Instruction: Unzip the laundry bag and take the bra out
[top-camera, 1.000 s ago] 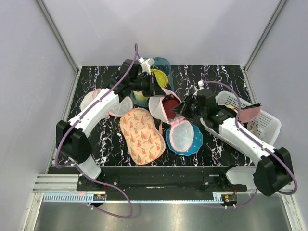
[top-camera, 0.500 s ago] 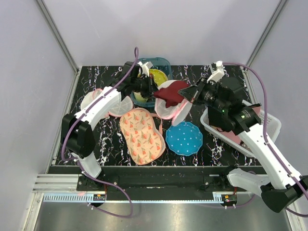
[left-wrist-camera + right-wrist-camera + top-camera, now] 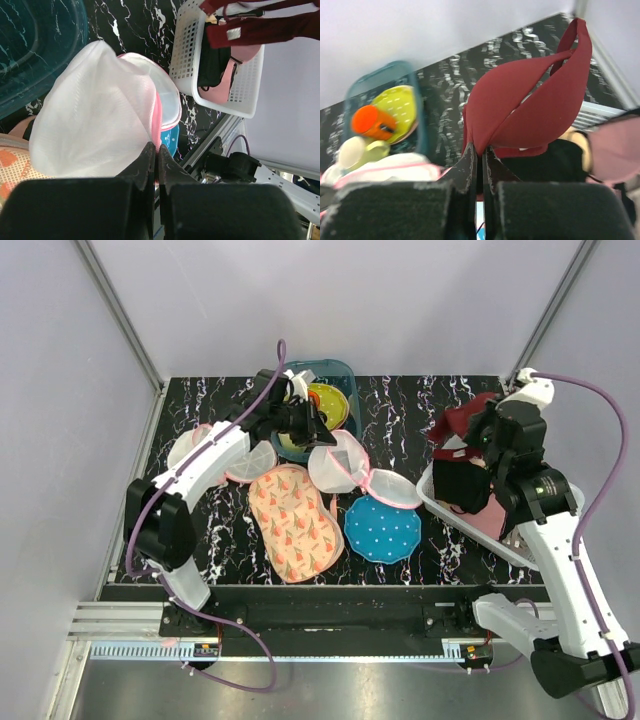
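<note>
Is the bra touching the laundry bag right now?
Apart. The top view shows the bra hanging over the basket at the right, the laundry bag mid-table, and bare tabletop between them.

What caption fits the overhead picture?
Right gripper holds the bra above the white basket; left gripper pinches the open laundry bag.

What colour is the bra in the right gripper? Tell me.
The bra is deep red; right wrist view shows it best.
</note>
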`<state>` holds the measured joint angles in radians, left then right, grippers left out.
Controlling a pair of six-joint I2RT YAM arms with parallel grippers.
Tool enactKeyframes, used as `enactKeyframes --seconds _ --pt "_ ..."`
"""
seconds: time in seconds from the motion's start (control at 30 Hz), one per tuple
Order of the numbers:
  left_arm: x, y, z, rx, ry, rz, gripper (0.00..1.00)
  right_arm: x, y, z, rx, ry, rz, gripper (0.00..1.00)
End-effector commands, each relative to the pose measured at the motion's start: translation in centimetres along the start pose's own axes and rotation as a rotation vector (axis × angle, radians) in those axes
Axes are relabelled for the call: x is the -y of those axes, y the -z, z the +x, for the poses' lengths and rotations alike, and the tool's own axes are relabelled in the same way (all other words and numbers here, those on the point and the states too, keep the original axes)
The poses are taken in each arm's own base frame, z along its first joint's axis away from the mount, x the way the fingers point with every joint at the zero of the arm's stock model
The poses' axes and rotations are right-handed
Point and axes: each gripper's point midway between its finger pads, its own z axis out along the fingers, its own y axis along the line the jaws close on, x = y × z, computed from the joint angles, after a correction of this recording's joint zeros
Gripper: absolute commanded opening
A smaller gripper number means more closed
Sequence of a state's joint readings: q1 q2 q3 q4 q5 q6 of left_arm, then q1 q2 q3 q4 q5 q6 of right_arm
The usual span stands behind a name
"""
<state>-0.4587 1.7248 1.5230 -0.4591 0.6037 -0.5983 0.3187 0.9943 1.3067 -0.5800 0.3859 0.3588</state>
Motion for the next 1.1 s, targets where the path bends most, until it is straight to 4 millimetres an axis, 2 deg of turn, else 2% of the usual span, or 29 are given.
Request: enactKeyframes --seconds 0.0,0.23,0.4,0.57,0.67,0.7,0.77,0.8,0.87,0.9,0.97,1.0,1.03,1.07 --pt "3.4 2.8 -1.4 0.072 -0.088 0.077 0.00 5.1 0.2 -0.9 0.044 0.002 0.163 0.00" --pt "5.7 5.5 -3.1 0.147 -0.148 0.074 0.00 8.2 -0.1 -0.9 0.041 -0.018 0.265 0.00" --pt "7.8 8.3 -4.7 0.220 -0.206 0.080 0.00 10.0 0.2 -0.4 0.033 -0.029 0.333 0.00" --pt "7.7 9.0 -4.9 0.229 -0.213 0.076 0.00 11.9 1.5 -0.1 0.067 -0.051 0.416 0.00" --pt "7.6 8.6 -4.6 0.217 -0.198 0.090 0.00 13.5 2.6 1.2 0.070 -0.071 0.481 0.00" --pt "7.5 8.4 -4.5 0.214 -0.197 0.095 0.00 14.5 2.9 2.5 0.051 -0.087 0.526 0.00" --pt "7.4 8.2 -4.4 0.208 -0.188 0.104 0.00 15.3 3.8 3.6 0.048 -0.120 0.566 0.00" --pt "7.4 8.2 -4.4 0.209 -0.189 0.105 0.00 16.1 4.1 5.1 0.020 -0.141 0.607 0.00" --pt "7.1 8.1 -4.3 0.210 -0.185 0.099 0.00 16.8 4.8 6.2 0.008 -0.169 0.640 0.00" --pt "7.1 7.9 -4.4 0.214 -0.183 0.100 0.00 17.3 4.9 7.8 -0.024 -0.187 0.669 0.00" --pt "6.9 7.5 -4.4 0.206 -0.168 0.105 0.00 18.2 5.3 9.3 -0.042 -0.201 0.716 0.12" --pt "7.0 7.4 -4.3 0.203 -0.168 0.113 0.00 18.7 5.3 10.8 -0.069 -0.216 0.740 0.24" --pt "7.0 7.2 -4.3 0.196 -0.163 0.120 0.00 18.8 5.2 11.5 -0.082 -0.216 0.744 0.57" --pt "6.9 7.1 -4.2 0.192 -0.157 0.122 0.00 18.7 5.0 12.1 -0.105 -0.217 0.739 0.68"
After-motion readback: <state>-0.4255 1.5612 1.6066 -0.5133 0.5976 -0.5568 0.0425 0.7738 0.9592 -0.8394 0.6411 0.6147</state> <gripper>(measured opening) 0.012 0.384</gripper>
